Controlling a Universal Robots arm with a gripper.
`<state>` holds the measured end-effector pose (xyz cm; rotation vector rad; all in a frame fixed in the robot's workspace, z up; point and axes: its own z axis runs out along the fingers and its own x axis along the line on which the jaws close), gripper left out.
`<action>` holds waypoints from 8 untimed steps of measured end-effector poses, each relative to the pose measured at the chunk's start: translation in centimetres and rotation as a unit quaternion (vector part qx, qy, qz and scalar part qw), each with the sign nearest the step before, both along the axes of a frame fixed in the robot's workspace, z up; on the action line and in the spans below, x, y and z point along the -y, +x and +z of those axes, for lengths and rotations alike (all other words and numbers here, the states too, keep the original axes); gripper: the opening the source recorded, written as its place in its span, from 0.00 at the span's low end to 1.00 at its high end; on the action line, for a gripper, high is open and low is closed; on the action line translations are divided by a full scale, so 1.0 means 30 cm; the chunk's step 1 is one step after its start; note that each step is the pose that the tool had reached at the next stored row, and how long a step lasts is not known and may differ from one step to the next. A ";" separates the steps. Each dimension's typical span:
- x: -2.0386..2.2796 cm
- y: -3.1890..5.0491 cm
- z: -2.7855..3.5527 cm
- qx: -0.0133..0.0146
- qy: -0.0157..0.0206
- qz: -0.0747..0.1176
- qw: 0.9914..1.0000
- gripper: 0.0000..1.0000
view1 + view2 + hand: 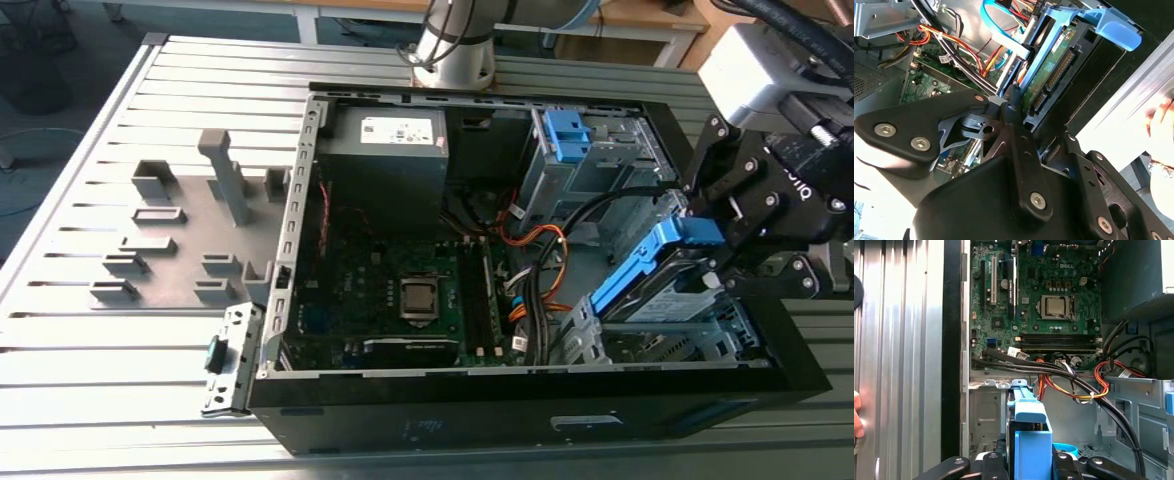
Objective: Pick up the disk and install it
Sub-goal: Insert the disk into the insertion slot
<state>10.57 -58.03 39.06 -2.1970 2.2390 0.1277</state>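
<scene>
Claw (714, 262) gripping the disk (638, 268), tilted at 4 o'clock in the case (534, 388) in the exterior view, its underside green in the second wrist view, wires (1004, 359) nearby.

Disk (650, 265), blue-framed, tilted, inside computer case (534, 398)

Exterior view: gripper (714, 258) cropped by frame edge, covers 1 end of disk (638, 268); other end hidden in cage (583, 340). First wrist view: disk cut off at frame edge. Second wrist view: hand (1161, 130) blurred, cropped.
</scene>
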 end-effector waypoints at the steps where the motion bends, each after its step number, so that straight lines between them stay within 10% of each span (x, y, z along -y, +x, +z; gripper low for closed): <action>1: 0.000 0.000 0.000 0.000 0.000 0.000 1.000 0.36; 8: 0.000 0.000 -0.001 0.000 0.000 0.000 1.000 0.49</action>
